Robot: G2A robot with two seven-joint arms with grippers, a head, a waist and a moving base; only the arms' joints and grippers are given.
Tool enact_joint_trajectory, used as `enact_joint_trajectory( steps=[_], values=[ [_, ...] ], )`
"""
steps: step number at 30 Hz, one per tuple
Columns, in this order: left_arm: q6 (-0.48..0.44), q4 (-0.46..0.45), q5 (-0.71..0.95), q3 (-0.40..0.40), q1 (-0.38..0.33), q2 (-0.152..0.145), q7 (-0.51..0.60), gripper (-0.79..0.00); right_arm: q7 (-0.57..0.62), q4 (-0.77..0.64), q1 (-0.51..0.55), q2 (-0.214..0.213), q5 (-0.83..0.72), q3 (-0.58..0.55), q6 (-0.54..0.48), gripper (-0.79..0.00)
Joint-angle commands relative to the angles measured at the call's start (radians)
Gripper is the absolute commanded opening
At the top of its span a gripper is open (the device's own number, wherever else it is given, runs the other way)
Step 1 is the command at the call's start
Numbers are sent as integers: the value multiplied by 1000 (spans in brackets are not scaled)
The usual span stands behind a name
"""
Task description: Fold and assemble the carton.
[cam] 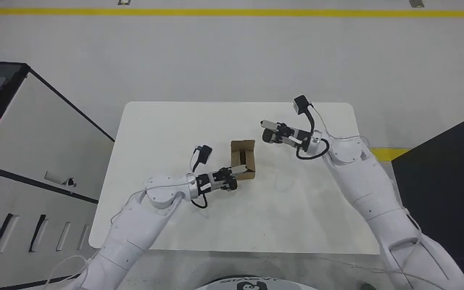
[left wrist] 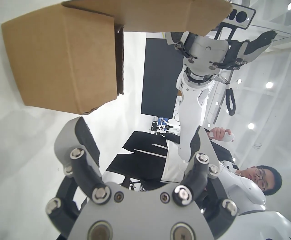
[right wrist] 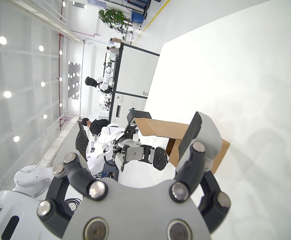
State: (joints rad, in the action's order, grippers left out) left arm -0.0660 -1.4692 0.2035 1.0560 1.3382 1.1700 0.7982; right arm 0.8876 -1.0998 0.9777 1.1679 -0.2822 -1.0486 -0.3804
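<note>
A small brown carton [cam: 243,158] stands on the white table [cam: 167,130], its top open and one flap [left wrist: 170,16] sticking out. My left gripper [cam: 235,178] sits at the carton's near corner, open and empty; in the left wrist view its fingers [left wrist: 87,136] stop just short of the carton wall [left wrist: 63,63]. My right gripper [cam: 264,131] hovers beside the carton's far right side, also open and holding nothing. In the right wrist view the carton [right wrist: 219,156] lies past one fingertip [right wrist: 193,127], and the left gripper [right wrist: 159,158] shows beyond it.
A grey cabinet [cam: 36,145] stands off the table's left edge. A dark panel [cam: 435,181] is at the right. The table surface around the carton is bare. A yellow line [cam: 232,12] runs across the floor at the far side.
</note>
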Motion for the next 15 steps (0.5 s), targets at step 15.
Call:
enact_joint_trajectory(
  steps=[15],
  values=[
    [-55, 115, 26, -7, -55, 18, -139, 0, 166, 243, -115, 69, -206, 109, -88, 0]
  ],
)
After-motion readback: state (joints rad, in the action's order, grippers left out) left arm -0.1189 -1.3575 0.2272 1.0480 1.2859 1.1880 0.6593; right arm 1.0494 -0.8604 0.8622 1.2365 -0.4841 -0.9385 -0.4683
